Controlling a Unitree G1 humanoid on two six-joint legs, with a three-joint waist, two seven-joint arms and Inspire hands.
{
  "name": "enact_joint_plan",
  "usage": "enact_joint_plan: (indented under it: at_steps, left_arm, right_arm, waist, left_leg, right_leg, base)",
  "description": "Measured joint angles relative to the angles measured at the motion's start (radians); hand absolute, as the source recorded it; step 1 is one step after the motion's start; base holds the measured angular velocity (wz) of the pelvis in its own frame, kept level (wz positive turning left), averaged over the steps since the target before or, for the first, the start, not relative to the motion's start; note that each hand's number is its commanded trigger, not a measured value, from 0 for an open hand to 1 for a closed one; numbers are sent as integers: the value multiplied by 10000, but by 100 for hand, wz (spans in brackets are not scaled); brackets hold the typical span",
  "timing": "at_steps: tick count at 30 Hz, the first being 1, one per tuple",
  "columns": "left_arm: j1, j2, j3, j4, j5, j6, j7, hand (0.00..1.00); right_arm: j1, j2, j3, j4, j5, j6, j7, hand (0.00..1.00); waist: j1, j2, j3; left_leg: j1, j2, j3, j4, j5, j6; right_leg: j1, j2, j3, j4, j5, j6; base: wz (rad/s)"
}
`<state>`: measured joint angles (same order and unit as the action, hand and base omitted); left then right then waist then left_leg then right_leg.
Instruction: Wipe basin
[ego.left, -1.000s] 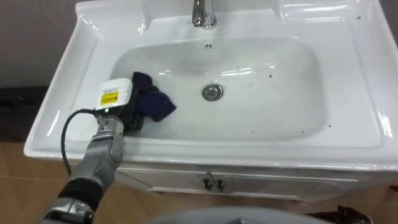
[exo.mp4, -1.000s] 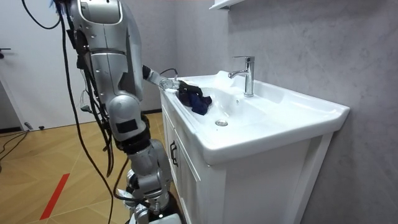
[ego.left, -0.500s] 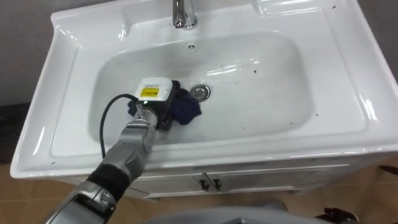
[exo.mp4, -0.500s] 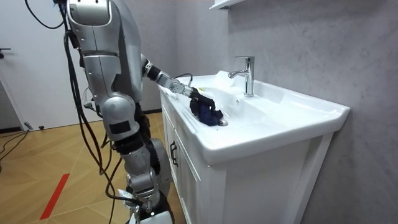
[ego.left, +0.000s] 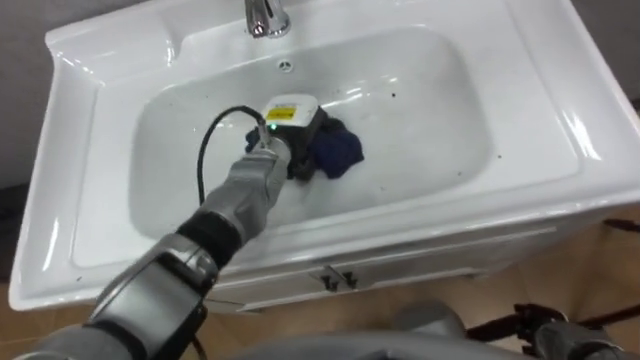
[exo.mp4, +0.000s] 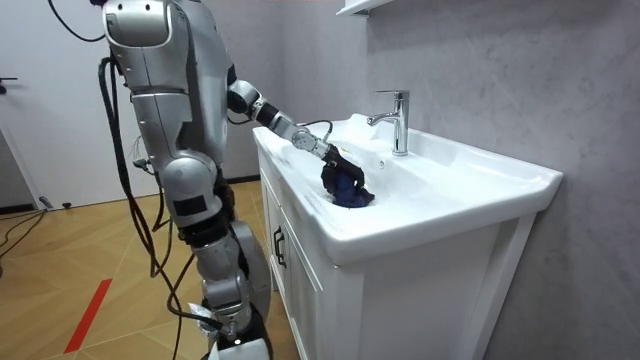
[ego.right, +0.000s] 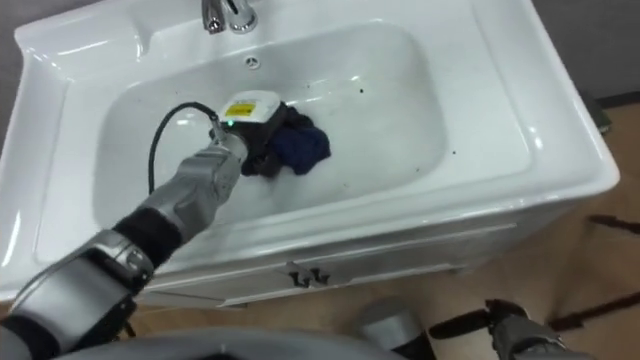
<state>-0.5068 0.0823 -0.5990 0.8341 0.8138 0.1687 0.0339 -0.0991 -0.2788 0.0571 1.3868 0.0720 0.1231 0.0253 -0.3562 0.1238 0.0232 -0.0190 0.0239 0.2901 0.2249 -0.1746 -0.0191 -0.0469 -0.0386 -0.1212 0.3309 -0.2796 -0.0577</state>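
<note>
1. Basin, white and glossy, tops a white cabinet. The cabinet's door handles show just under the near rim, and the robot stands close against its front.
2. Reaching in over the near-left rim, the robot's left hand rests low in the middle of the bowl against a dark blue cloth. The cloth is bunched just to the hand's right. Whether the hand is clenched on the cloth or only pressing it down cannot be told, as cloth and hand merge there.
3. The cloth looks soft, light and limp, so it is likely to crumple or slip free on the slick surface. The thick bunched middle seems the surest place to hold it, pressed flat as it travels.
4. The basin itself is hard, fixed and probably slippery, a thing to rub rather than grip.
5. Small dark specks dot the bowl to the right of the cloth, which suggests that side still needs wiping.
6. Farther back, an overflow hole sits in the far wall of the bowl.
7. A chrome tap stands on the far ledge, well apart from the hand.
</note>
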Motion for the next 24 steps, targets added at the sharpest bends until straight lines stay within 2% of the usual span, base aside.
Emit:
enact_joint_plan:
  at_steps: [2, 4, 6, 11, 13, 14, 16, 20, 24]
  left_arm:
    - [-374, 2, 76, 467, -309, -8, 31, 100]
    - [-809, 7, 89, 868, -795, -1, 75, 100]
    - [-1163, 4, 120, 1115, -1081, -2, 164, 100]
    - [-1384, -23, 262, 829, -2469, -61, 507, 100]
    - [-1439, -162, 260, 631, -3132, -447, 523, 100]
    - [-1478, -237, 245, 610, -3193, -527, 523, 100]
    - [-1554, -555, 134, 469, -3564, -794, 524, 100]
    - [-1551, -707, -275, 112, -3886, -1120, 542, 100]
    - [-1563, -707, -320, -42, -3984, -1421, 644, 100]
  right_arm:
    - [-81, -12, -3, 148, 12, 26, 50, 0]
    - [-99, -42, -5, 155, 182, 26, 133, 0]
    - [-98, -64, -2, 186, 398, 28, 232, 0]
    - [-27, -318, 53, 382, 789, 89, 530, 0]
    - [-205, -357, 84, 596, 770, 92, 624, 0]
    - [-211, -362, 98, 591, 772, 78, 634, 0]
    - [-228, -364, 206, 550, 800, -14, 654, 0]
    - [-358, -353, 599, 486, 1285, -29, 864, 0]
    - [-727, -247, 816, 467, 1567, -359, 1267, 0]
  waist:
    - [-33, -14, 11]
    - [-121, -24, 15]
    - [-225, -107, 72]
    - [-327, -224, 139]
    - [-513, -267, 144]
    - [-536, -279, 152]
    - [-601, -322, 176]
    - [-649, -338, 188]
    - [-639, -330, 191]
  left_leg:
    - [-131, 1, 253, 22, 9, 18]
    - [-410, -22, 356, 108, 47, 99]
    - [-616, -43, 358, 120, 97, 180]
    - [-1257, -39, 320, 358, 147, 302]
    - [-1559, -42, 296, 551, 134, 328]
    - [-1614, -41, 282, 616, 117, 356]
    - [-1713, -24, 290, 788, 20, 512]
    - [-1823, -28, 296, 876, -70, 647]
    - [-2194, -14, 273, 1094, -99, 691]
  right_leg:
    - [-342, 0, 304, 235, -6, 44]
    - [-731, -71, 354, 483, -33, 85]
    - [-1023, -131, 376, 691, -59, 123]
    - [-1621, -222, 332, 872, -35, 222]
    - [-1799, -276, 258, 879, 12, 277]
    - [-1823, -279, 253, 878, 25, 286]
    - [-1823, -295, 228, 871, 36, 326]
    - [-1833, -324, 149, 831, 64, 389]
    - [-2078, -311, 93, 833, 99, 430]
  base:
    - [-29]
    - [-7]
    - [4]
    - [9]
    - [13]
    - [4]
    - [0]
    - [6]
    - [6]
